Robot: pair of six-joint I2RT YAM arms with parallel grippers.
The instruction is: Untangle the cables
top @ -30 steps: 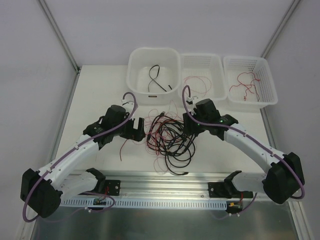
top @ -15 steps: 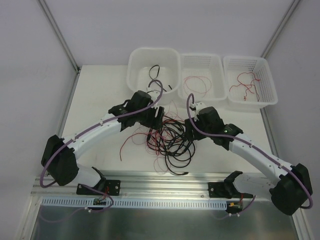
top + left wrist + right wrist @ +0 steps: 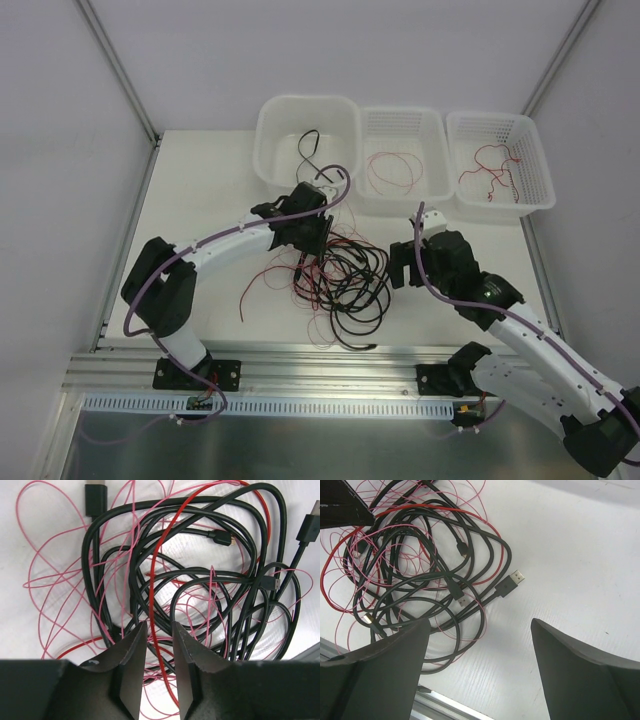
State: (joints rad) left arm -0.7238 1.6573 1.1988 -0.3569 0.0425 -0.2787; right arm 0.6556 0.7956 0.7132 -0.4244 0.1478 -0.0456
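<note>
From above we count three white bins along the far edge: one smooth tub (image 3: pixel 268 150) holding a black cable (image 3: pixel 302 152), and two mesh ones, the middle basket (image 3: pixel 437 150) and the right basket (image 3: pixel 535 170), each with thin red wires (image 3: pixel 392 170). The cables (image 3: pixel 340 275) lie tangled mid-table between the left gripper (image 3: pixel 305 238) and the right gripper (image 3: pixel 403 262).

Left wrist: jaws a slit apart, a glossy red wire (image 3: pixel 154 580) running through, unpinched.

Right wrist: jaws wide, empty, beside the heap.

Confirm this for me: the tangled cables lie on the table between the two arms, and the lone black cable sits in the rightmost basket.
Not right. The lone black cable sits in the leftmost tub, not the rightmost basket, which holds only red wires; the top external view shows it. The rest stands: the tangled cables lie on the table.
</note>
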